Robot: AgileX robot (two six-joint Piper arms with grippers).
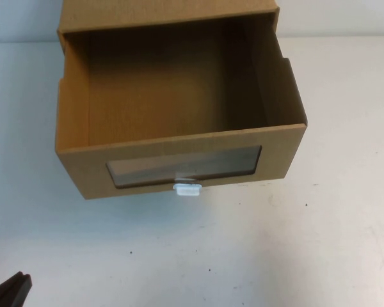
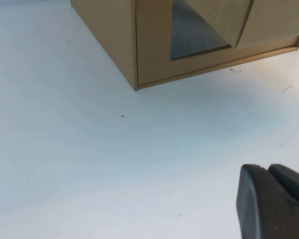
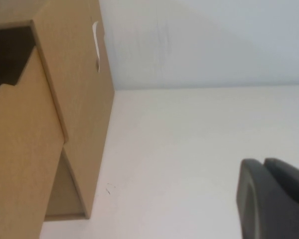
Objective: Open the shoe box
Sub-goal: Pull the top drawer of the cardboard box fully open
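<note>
Your shoe box [image 1: 83,169] sits at the far middle of the white counter [image 1: 288,256], its drawer [image 1: 278,153] drawn well out of the cardboard sleeve [image 1: 166,13] toward you and showing a bare brown inside. The drawer's front panel carries a clear window [image 1: 185,165], and a small white pull tab [image 1: 187,188] juts out just below it.

Your left gripper [image 1: 13,291] hangs low at the near left corner of the counter, well apart from the box. Its wrist camera shows its dark fingers [image 2: 254,204] pressed together over bare counter, with the box's lower front corner beyond them.

Your right gripper [image 3: 264,164] shows only in its own wrist camera. It is off the box's right side, clear of the cardboard and above the counter, with its fingers [image 3: 251,199] closed against each other and holding nothing. That view takes in the sleeve's side wall with its hand slot [image 3: 96,45] and the drawer standing out past it.
</note>
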